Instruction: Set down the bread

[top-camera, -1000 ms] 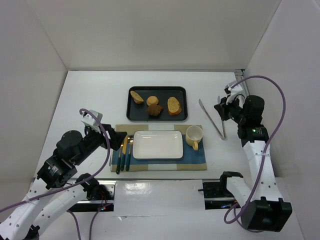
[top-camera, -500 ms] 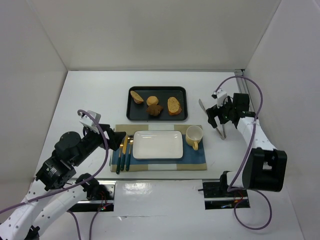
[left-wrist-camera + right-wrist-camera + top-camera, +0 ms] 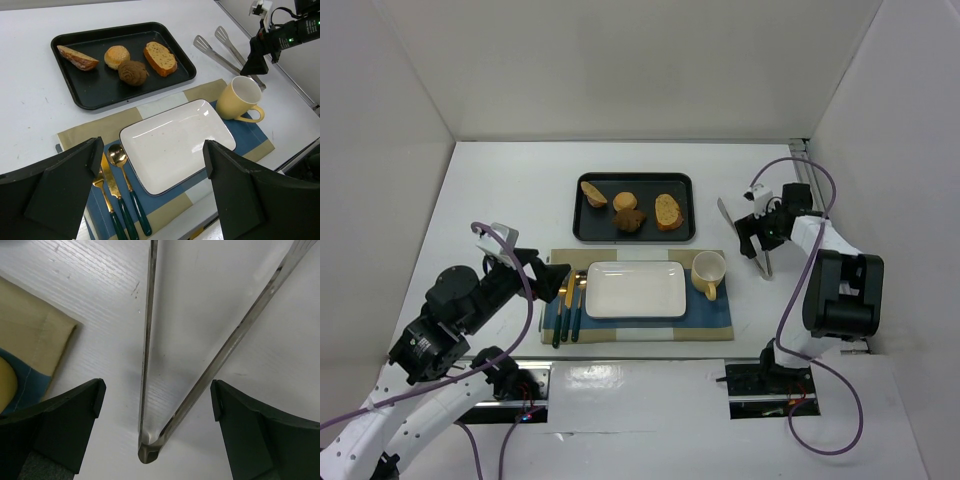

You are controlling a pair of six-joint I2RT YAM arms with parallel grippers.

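The bread (image 3: pixel 629 220), a dark brown lumpy pastry, lies in the black tray (image 3: pixel 584 229) between a pale round bun (image 3: pixel 625 201) and a golden toast slice (image 3: pixel 668 211). The left wrist view shows the bread (image 3: pixel 132 72) in the tray (image 3: pixel 95 102) too. My left gripper (image 3: pixel 556 281) (image 3: pixel 152 155) is open and empty, hovering high at the left edge of the placemat, short of the white plate (image 3: pixel 177 142). My right gripper (image 3: pixel 757 243) (image 3: pixel 157 387) is open and low over the table. Its fingers stand on either side of the hinge end of the metal tongs (image 3: pixel 148 452) without touching them.
A yellow cup (image 3: pixel 708 272) stands right of the white plate (image 3: pixel 635 289) on a blue and tan placemat (image 3: pixel 715 320). Gold cutlery with green handles (image 3: pixel 120 200) lies left of the plate. A wedge of bread (image 3: pixel 593 193) sits at the tray's left. The tongs (image 3: pixel 745 235) lie right of the cup.
My right arm has folded down from above the tongs to just over them. Its gripper has gone from shut to open. The left gripper has shifted slightly.
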